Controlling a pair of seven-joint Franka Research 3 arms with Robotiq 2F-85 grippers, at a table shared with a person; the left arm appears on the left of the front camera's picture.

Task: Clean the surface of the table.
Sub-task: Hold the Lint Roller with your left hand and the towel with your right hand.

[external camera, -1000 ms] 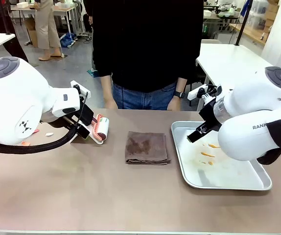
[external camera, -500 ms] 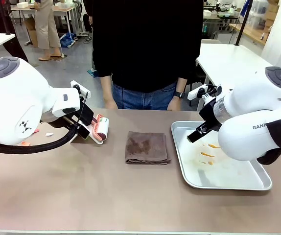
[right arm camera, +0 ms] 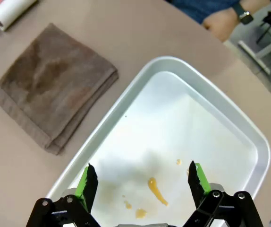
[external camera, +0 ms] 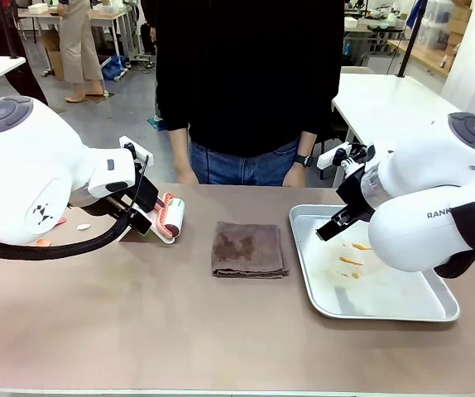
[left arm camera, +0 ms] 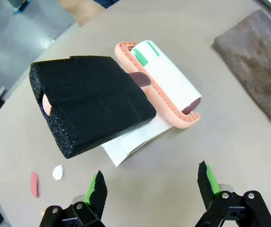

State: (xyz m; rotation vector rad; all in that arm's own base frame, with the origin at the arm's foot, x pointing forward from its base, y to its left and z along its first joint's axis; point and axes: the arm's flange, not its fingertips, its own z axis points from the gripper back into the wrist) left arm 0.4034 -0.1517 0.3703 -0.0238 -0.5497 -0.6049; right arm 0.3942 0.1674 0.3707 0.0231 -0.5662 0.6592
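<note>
The beige-brown table (external camera: 179, 331) carries a few things. Straight ahead of the left gripper (left arm camera: 150, 171), past its spread jaws, lies a lint roller (left arm camera: 164, 80) with a pink frame, white roll and black foam handle, and a white sheet (left arm camera: 131, 142) shows under it. A pink scrap (left arm camera: 34, 183) and a white scrap (left arm camera: 57, 171) lie just outside one jaw. A folded brown cloth (external camera: 247, 249) lies farther off, beyond the roller. A silver tray (right arm camera: 249, 127) sits ahead of the right gripper (right arm camera: 140, 165), spanning both its jaws, with the cloth just beside it.
</note>
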